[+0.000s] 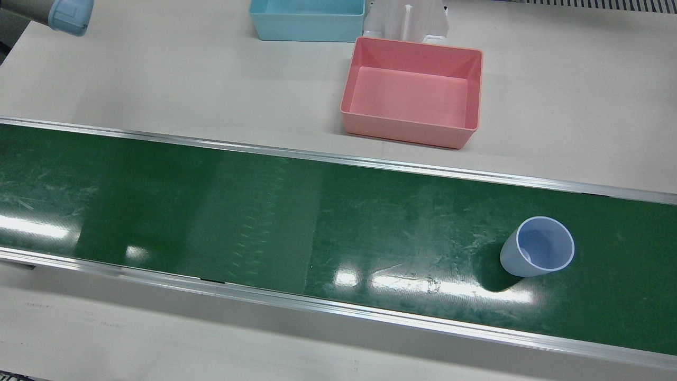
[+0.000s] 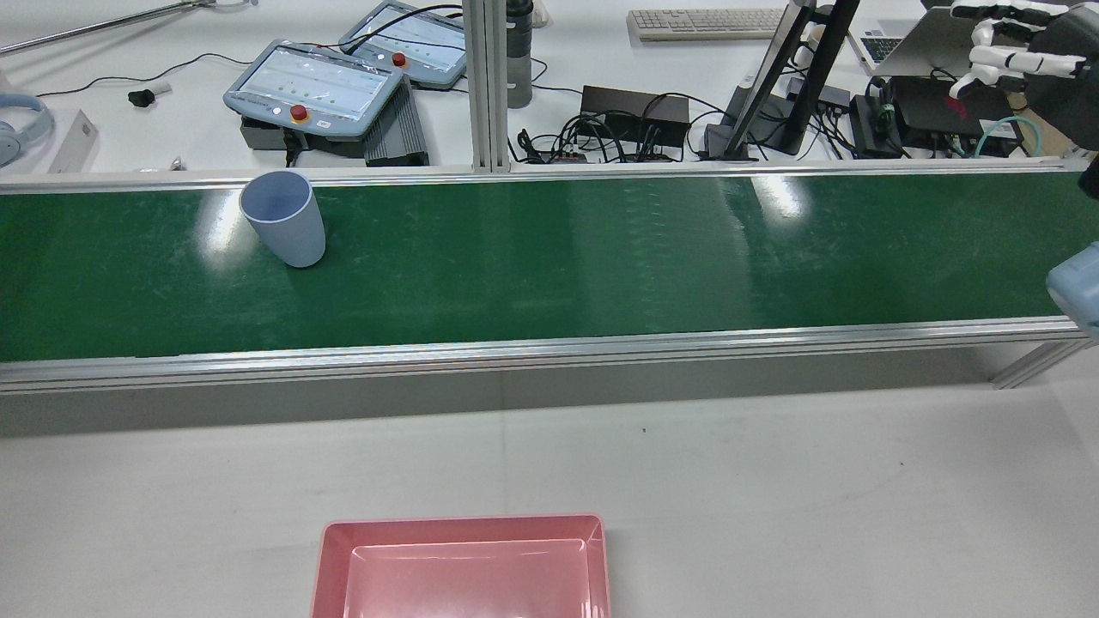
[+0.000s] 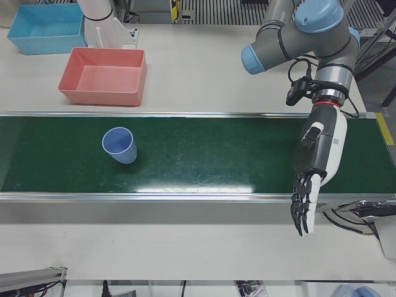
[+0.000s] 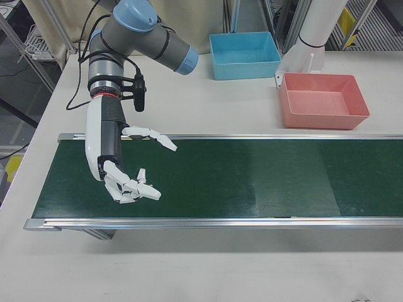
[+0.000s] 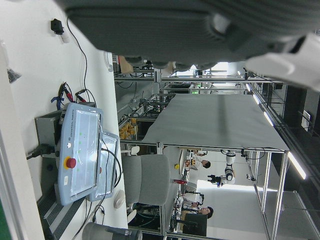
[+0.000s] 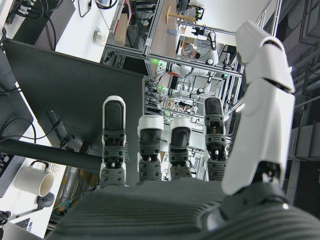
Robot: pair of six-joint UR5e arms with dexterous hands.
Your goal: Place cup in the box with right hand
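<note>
The cup (image 1: pixel 537 247) stands on the belt (image 1: pixel 317 227), near its middle. The box (image 1: pixel 413 98) sits on the counter (image 1: pixel 158 79) behind the belt.

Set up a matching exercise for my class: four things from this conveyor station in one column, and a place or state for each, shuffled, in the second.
Things:
1. cup
2. pink box
3. blue box
4. right hand

Places or states:
A. open, hovering above one end of the belt
B. empty, on the table beside the white pedestal
C. upright on the green belt
D. on the table, farther from the belt

Pairs: 1-C, 2-B, 3-D, 4-A
</note>
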